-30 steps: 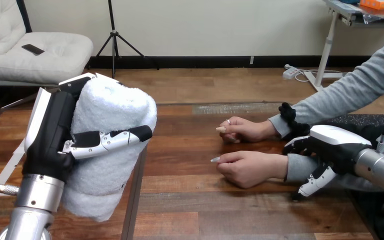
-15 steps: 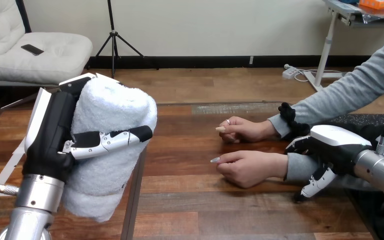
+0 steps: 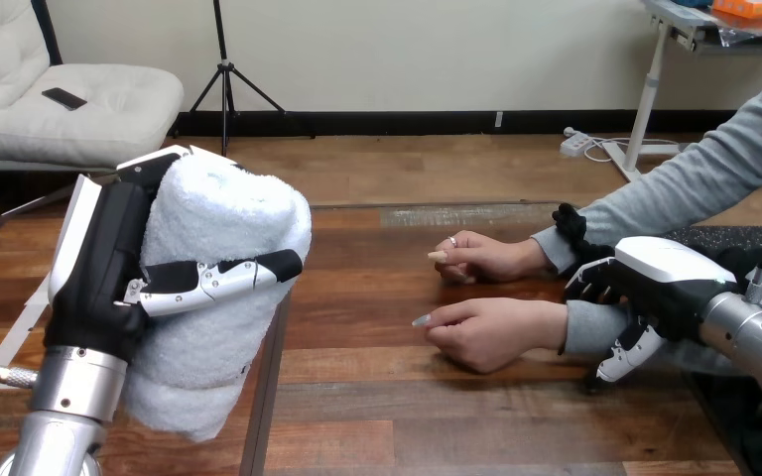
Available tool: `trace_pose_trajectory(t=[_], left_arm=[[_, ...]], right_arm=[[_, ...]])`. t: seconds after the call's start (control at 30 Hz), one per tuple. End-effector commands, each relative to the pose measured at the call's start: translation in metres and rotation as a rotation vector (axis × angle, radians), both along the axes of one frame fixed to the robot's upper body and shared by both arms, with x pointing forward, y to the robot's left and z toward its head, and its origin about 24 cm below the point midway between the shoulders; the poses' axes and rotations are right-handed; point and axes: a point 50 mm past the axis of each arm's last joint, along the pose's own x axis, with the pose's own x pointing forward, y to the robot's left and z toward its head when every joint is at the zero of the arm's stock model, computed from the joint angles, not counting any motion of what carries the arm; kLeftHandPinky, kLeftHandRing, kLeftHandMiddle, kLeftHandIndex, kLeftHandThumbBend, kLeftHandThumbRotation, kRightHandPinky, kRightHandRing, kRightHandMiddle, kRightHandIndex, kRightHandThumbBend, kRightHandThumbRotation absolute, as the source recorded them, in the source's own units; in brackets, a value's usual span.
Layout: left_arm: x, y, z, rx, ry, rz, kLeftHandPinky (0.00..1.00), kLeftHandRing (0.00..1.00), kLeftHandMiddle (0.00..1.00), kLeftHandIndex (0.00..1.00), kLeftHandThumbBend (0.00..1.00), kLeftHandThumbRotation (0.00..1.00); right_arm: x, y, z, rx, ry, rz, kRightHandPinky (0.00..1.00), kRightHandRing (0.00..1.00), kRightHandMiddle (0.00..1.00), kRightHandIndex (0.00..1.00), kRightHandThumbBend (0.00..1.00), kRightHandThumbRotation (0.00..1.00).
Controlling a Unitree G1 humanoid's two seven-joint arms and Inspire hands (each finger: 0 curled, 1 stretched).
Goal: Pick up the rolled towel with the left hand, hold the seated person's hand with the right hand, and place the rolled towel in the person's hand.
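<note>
Grips towel (image 3: 223, 218) upright in left hand (image 3: 109, 268) at view's left, thumb and fingers wrapped round the roll, over left part of table (image 3: 377, 397) and well apart from both of the person's hands. Places right hand (image 3: 670, 273) across grey sleeve (image 3: 585, 332), just behind near hand (image 3: 486, 332) resting on table, with far hand (image 3: 481, 256) just beyond it. Cannot tell whether right hand is closed on the wrist or merely lying over it.
</note>
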Motion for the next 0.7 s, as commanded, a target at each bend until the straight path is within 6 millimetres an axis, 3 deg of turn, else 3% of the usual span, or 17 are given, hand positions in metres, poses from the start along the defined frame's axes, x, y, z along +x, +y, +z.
trace_pose_trajectory(t=[0.0, 0.67], left_arm=[[0.0035, -0.0009, 0.0172, -0.015, -0.089, -0.007, 0.25, 0.30, 0.36, 0.40, 0.61, 0.00], [0.0038, -0.0012, 0.0172, 0.001, -0.092, -0.002, 0.25, 0.29, 0.36, 0.40, 0.61, 0.00]], right_arm=[[0.0128, 0.0131, 0.0139, 0.034, -0.075, 0.022, 0.58, 0.66, 0.69, 0.69, 0.94, 0.13], [0.0111, 0.0142, 0.0110, 0.056, -0.085, 0.021, 0.52, 0.58, 0.62, 0.63, 0.76, 0.15]])
